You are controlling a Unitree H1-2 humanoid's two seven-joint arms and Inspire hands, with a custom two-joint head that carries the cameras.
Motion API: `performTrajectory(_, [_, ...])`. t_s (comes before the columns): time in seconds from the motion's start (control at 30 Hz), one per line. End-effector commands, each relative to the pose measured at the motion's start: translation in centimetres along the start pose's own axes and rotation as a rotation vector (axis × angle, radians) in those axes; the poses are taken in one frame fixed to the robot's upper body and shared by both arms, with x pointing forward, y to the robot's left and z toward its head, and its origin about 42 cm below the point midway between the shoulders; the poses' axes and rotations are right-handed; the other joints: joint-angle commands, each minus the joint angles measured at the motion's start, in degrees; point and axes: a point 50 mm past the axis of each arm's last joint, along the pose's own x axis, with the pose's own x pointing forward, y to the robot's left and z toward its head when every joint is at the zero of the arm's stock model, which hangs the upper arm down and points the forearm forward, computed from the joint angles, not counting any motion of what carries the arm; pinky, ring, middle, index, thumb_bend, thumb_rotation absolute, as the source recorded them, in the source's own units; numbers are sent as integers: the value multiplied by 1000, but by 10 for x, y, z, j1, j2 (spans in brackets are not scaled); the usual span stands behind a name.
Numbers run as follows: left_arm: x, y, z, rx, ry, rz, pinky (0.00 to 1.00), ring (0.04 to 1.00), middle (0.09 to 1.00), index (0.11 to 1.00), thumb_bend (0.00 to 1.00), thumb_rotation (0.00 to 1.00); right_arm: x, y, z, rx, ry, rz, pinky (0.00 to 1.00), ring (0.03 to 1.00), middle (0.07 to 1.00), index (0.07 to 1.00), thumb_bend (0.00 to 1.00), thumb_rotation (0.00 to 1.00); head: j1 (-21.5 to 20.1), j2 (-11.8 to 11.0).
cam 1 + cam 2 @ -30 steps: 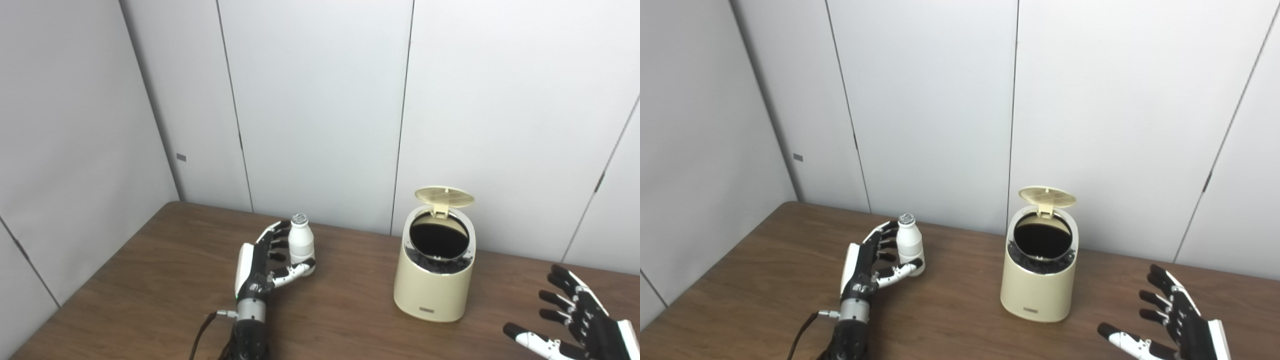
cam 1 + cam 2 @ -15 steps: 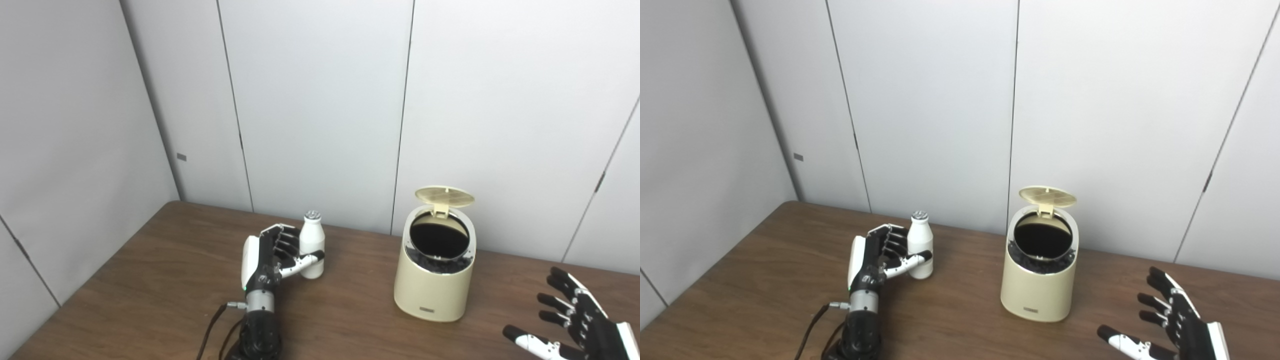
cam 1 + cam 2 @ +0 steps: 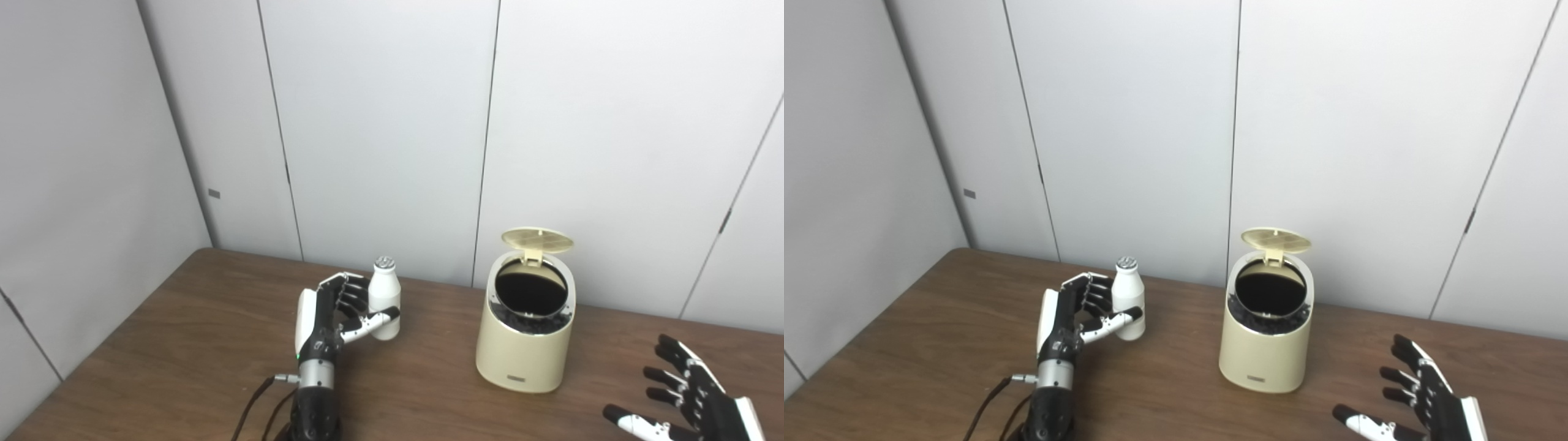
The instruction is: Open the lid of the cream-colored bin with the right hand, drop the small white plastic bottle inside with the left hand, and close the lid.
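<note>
1. Left eye view: my left hand [image 3: 334, 309] stands upright on its wrist over the brown desk [image 3: 184, 343], fingers curled round the small white plastic bottle [image 3: 384, 298] and the thumb laid across its lower part; the bottle is upright, its grey cap on top, its base at or just over the desk, which of the two I cannot tell; the cream-colored bin [image 3: 527, 334] stands on the desk to the right of the bottle, apart from it, near the back wall; its lid [image 3: 537, 240] is swung up on the rear hinge and the round mouth shows dark inside; my right hand [image 3: 686, 407] is low at the bottom right corner, palm facing left, fingers spread, holding nothing, well apart from the bin; a dark cable [image 3: 254, 407] runs down from my left wrist.

2. Right eye view: the same layout from a little to the side; my left hand [image 3: 1072, 312] is wrapped on the bottle [image 3: 1127, 298]; the bin [image 3: 1266, 334] is right of it with a gap of bare desk between; the lid [image 3: 1276, 236] is raised; my right hand [image 3: 1421, 404] lies spread and empty at the lower right, partly cut by the picture's edge.
</note>
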Motion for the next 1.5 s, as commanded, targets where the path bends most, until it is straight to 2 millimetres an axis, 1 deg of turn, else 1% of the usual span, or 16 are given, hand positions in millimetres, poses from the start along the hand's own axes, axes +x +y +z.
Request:
performTrajectory(0.0, [5, -6, 25, -68, -91, -14, 365, 436, 473, 502, 504, 0, 10, 2, 13, 19, -104, -12, 670, 751, 858, 858, 757, 0, -11, -3])
performTrajectory(0.03, [5, -6, 30, -78, -106, -18, 369, 438, 476, 499, 504, 0, 11, 4, 11, 31, -104, -10, 681, 754, 861, 859, 760, 0, -14, -5])
performTrajectory(0.2, [9, -12, 68, -171, -211, -34, 388, 443, 480, 494, 504, 0, 15, 9, -1, 39, -107, -10, 687, 746, 859, 850, 782, 4, -32, -14])
performTrajectory(0.4, [13, -18, 95, -223, -262, -50, 380, 437, 473, 499, 505, 0, 16, 14, -6, 46, -102, -7, 713, 757, 866, 845, 795, 58, -45, -18])
performTrajectory(0.5, [14, -25, 108, -274, -292, -73, 376, 435, 485, 504, 504, 0, 16, 17, -7, 51, -104, -3, 720, 761, 873, 847, 792, 78, -51, -20])
performTrajectory(0.77, [18, -40, 125, -339, -327, -97, 376, 440, 487, 501, 504, 0, 16, 22, -6, 37, -111, -16, 683, 759, 868, 840, 789, 77, -64, -20])
performTrajectory(0.9, [18, -49, 134, -348, -348, -104, 371, 435, 485, 505, 504, 0, 17, 24, -5, 55, -104, -21, 704, 758, 870, 842, 788, 56, -68, -20])
performTrajectory(1.1, [19, -61, 143, -369, -367, -120, 370, 431, 485, 509, 503, 0, 17, 27, -4, 52, -100, -21, 724, 758, 869, 840, 786, 49, -76, -21])
performTrajectory(1.3, [18, -73, 149, -393, -378, -130, 367, 432, 482, 508, 503, 0, 16, 29, -2, 56, -108, -24, 716, 752, 864, 843, 779, 52, -81, -20])
performTrajectory(1.47, [16, -83, 148, -411, -360, -146, 384, 442, 481, 502, 505, 0, 14, 30, 0, 46, -105, -31, 729, 749, 861, 846, 779, 58, -87, -18])
